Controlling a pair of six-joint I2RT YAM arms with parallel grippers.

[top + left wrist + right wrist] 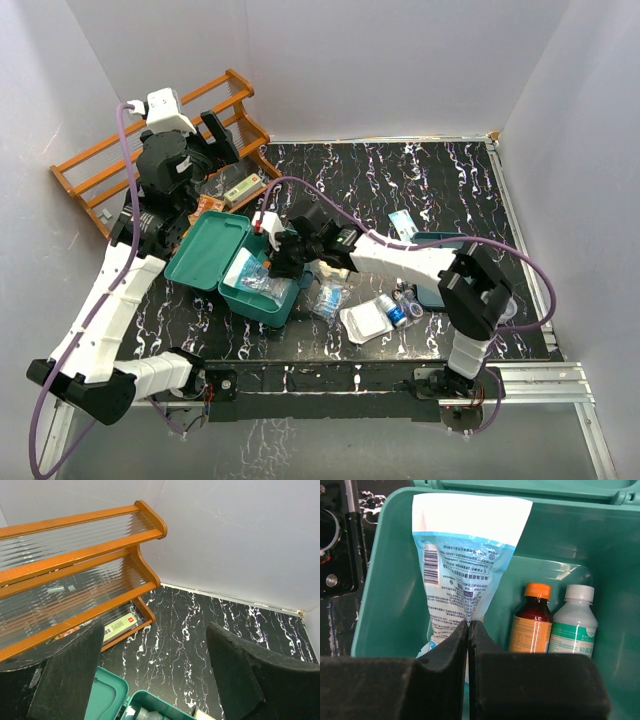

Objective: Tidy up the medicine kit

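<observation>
The medicine kit (258, 306) is a teal box standing open left of the table's middle, its lid (208, 250) laid back to the left. My right gripper (277, 262) reaches into it and is shut on the lower end of a blue-and-white printed plastic packet (465, 550), which stands against the kit's wall (385, 580). Inside the kit, beside the packet, lie a brown bottle with an orange cap (532, 622) and a white bottle (575, 622). My left gripper (155, 630) hangs open and empty above the table behind the kit's far edge (150, 700).
A wooden rack (150, 150) stands at the back left, with a pale medicine box (120, 625) on its lowest shelf. Right of the kit lie a clear bag (328, 298), white packets (365, 322), a small blue bottle (392, 308) and a flat teal tray (440, 240).
</observation>
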